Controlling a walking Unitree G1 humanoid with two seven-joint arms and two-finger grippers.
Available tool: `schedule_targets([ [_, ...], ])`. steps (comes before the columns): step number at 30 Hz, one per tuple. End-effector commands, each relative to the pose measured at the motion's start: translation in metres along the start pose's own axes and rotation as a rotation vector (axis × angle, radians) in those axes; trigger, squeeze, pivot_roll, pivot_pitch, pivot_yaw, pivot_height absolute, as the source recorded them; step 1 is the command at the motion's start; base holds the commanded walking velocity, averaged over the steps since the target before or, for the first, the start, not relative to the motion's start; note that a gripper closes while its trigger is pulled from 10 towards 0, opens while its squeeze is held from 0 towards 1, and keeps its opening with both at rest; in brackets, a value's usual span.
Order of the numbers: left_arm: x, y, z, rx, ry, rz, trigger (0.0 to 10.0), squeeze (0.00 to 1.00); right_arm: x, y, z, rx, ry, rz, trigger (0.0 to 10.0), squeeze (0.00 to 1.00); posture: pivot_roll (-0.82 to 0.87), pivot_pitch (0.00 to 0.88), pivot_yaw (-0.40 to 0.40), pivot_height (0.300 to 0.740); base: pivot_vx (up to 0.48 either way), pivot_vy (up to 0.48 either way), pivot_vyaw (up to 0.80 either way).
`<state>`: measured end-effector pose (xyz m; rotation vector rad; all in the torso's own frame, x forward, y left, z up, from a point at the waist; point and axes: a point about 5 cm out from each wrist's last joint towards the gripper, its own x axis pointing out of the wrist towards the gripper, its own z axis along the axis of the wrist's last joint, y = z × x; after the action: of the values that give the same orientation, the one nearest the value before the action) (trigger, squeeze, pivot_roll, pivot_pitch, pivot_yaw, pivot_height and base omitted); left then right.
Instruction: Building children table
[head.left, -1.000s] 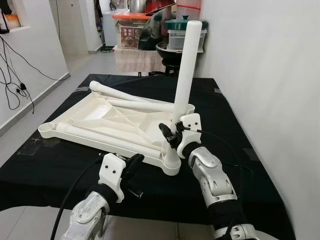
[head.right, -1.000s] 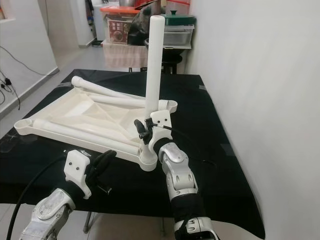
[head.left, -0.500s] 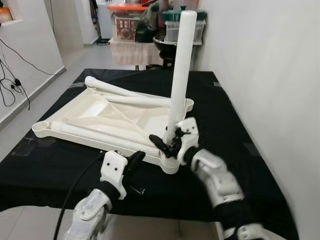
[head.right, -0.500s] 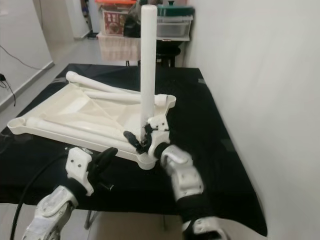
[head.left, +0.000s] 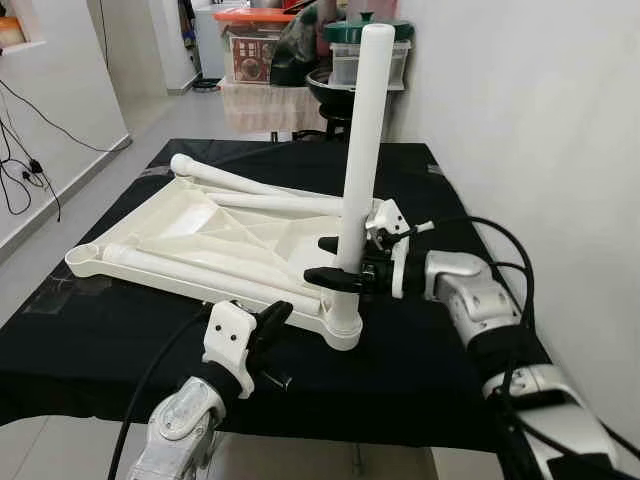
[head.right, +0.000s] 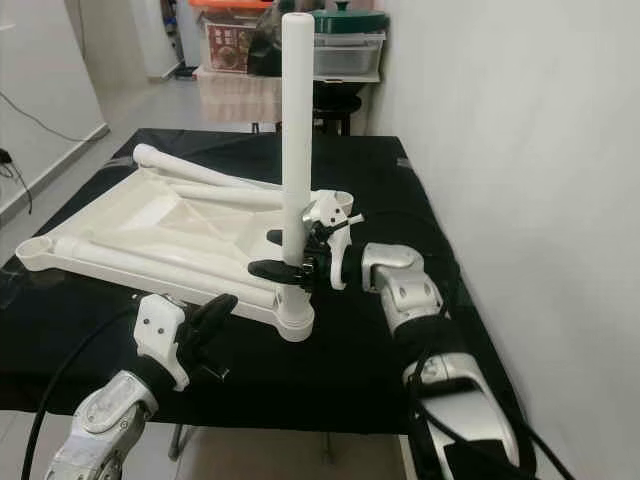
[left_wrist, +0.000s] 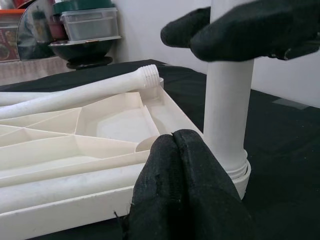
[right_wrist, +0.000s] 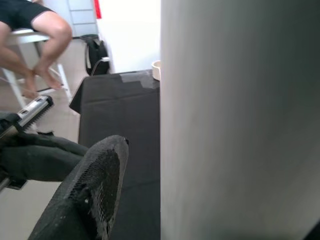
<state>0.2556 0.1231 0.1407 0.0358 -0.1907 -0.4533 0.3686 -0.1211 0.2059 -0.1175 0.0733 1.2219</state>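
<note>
From the head views, the right hand (head.left: 335, 262) holds its fingers open around the upright white plastic tube leg (head.left: 360, 150), seated in the near right corner socket of the upturned white plastic tabletop (head.left: 200, 235) on the black-draped counter (head.left: 420, 340). In the left wrist view, the left hand (left_wrist: 187, 195), fingers together, rests near that socket. In the right wrist view the leg looms close; it probably wants twisting in kept vertical.

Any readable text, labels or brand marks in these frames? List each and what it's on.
None readable.
Printed box among the clutter beyond the table: has graphics, too small and blurred to read.
White tabletop, upright leg, both grippers: no markings visible.
</note>
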Motion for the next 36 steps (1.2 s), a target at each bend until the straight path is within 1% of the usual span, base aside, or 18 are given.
schedule_targets([
  [1, -0.001, 0.0, -0.003, -0.011, 0.018, -0.001, 10.0, 0.0, 0.002, 0.0, 0.001, 0.006, -0.014, 0.019, 10.0, 0.0, 0.02, 0.0, -0.045, 0.74, 0.0, 0.0, 0.0],
  [2, -0.001, 0.0, -0.003, -0.011, 0.018, -0.002, 10.0, 0.0, 0.002, 0.0, 0.001, 0.016, -0.015, 0.02, 10.0, 0.0, 0.02, 0.0, -0.045, 0.74, 0.0, 0.0, 0.0],
  [3, -0.001, 0.0, -0.003, -0.011, 0.018, -0.002, 10.0, 0.0, 0.001, -0.002, 0.0, 0.028, -0.022, 0.022, 3.3, 0.0, 0.02, 0.0, -0.045, 0.74, 0.0, 0.0, 0.0],
  [4, 0.0, 0.0, -0.003, -0.011, 0.018, -0.002, 10.0, 0.0, 0.0, -0.003, 0.0, 0.038, -0.033, 0.018, 0.0, 0.0, 0.02, 0.0, -0.045, 0.74, 0.0, 0.0, 0.0],
  [15, -0.001, 0.0, -0.003, -0.011, 0.021, -0.005, 10.0, 0.0, -0.015, -0.008, -0.003, 0.026, -0.064, 0.003, 0.0, 0.0, 0.01, 0.0, -0.029, 0.74, 0.0, 0.0, 0.0],
  [17, -0.002, 0.0, -0.004, -0.01, 0.022, -0.005, 10.0, 0.0, -0.019, -0.012, -0.006, 0.009, -0.057, -0.102, 0.0, 0.0, 0.01, 0.0, -0.037, 0.74, 0.0, 0.0, 0.0],
  [18, -0.002, 0.0, -0.004, -0.01, 0.022, -0.005, 10.0, 0.0, -0.019, -0.012, -0.006, 0.009, -0.057, -0.102, 0.0, 0.0, 0.01, 0.0, -0.037, 0.74, 0.0, 0.0, 0.0],
  [19, -0.002, 0.0, -0.004, -0.01, 0.022, -0.005, 10.0, 0.0, -0.02, -0.014, -0.008, 0.008, -0.057, -0.176, 0.0, 0.0, 0.01, 0.0, -0.037, 0.74, 0.0, 0.0, 0.0],
  [20, -0.002, 0.001, -0.004, -0.008, 0.023, -0.003, 10.0, 0.0, -0.017, -0.016, -0.019, 0.057, -0.057, -0.363, 0.0, 0.0, 0.01, 0.0, -0.052, 0.74, 0.0, 0.0, 0.0],
  [21, -0.002, 0.001, -0.004, -0.008, 0.023, -0.003, 10.0, 0.0, -0.017, -0.016, -0.019, 0.057, -0.057, -0.363, 0.0, 0.0, 0.01, 0.0, -0.052, 0.74, 0.0, 0.0, 0.0],
  [22, -0.003, 0.001, -0.004, -0.007, 0.023, -0.001, 10.0, 0.0, -0.014, -0.017, -0.028, 0.1, -0.064, -0.536, 0.0, 0.0, 0.01, 0.0, -0.052, 0.74, 0.0, 0.0, 0.0],
  [23, -0.003, 0.001, -0.004, -0.007, 0.023, -0.001, 10.0, 0.0, -0.014, -0.017, -0.028, 0.1, -0.064, -0.536, 0.0, 0.0, 0.01, 0.0, -0.052, 0.74, 0.0, 0.0, 0.0],
  [24, -0.003, 0.001, -0.004, -0.005, 0.024, -0.002, 10.0, 0.0, 0.009, 0.011, -0.062, 0.242, -0.051, -0.688, 0.0, 0.0, 0.0, 0.0, -0.035, 0.74, 0.0, 0.0, 0.0],
  [25, -0.003, 0.001, -0.004, -0.005, 0.024, -0.002, 10.0, 0.0, 0.009, 0.011, -0.062, 0.242, -0.051, -0.688, 0.0, 0.0, 0.0, 0.0, -0.035, 0.74, 0.0, 0.0, 0.0],
  [26, -0.002, 0.002, -0.005, -0.004, 0.026, -0.004, 10.0, 0.0, 0.02, 0.029, -0.065, 0.151, -0.02, -0.776, 0.0, 0.0, 0.0, 0.0, -0.027, 0.74, 0.0, 0.0, 0.0],
  [29, -0.002, 0.003, -0.006, 0.0, 0.03, -0.005, 10.0, 0.0, 0.027, 0.037, -0.055, 0.097, -0.091, -0.773, 0.0, 0.0, -0.01, 0.0, -0.014, 0.74, 0.0, 0.0, 0.0],
  [31, -0.001, 0.001, -0.007, -0.004, 0.032, -0.008, 10.0, 0.0, 0.019, 0.022, -0.06, 0.169, -0.09, -0.817, 0.0, 0.0, 0.01, 0.0, -0.039, 0.74, 0.0, 0.0, 0.0],
  [36, -0.001, 0.001, -0.006, 0.001, 0.024, 0.01, 10.0, 0.0, 0.02, 0.021, -0.065, 0.21, -0.072, -0.809, 0.0, 0.0, 0.0, 0.0, -0.04, 0.74, 0.0, 0.0, 0.0],
])
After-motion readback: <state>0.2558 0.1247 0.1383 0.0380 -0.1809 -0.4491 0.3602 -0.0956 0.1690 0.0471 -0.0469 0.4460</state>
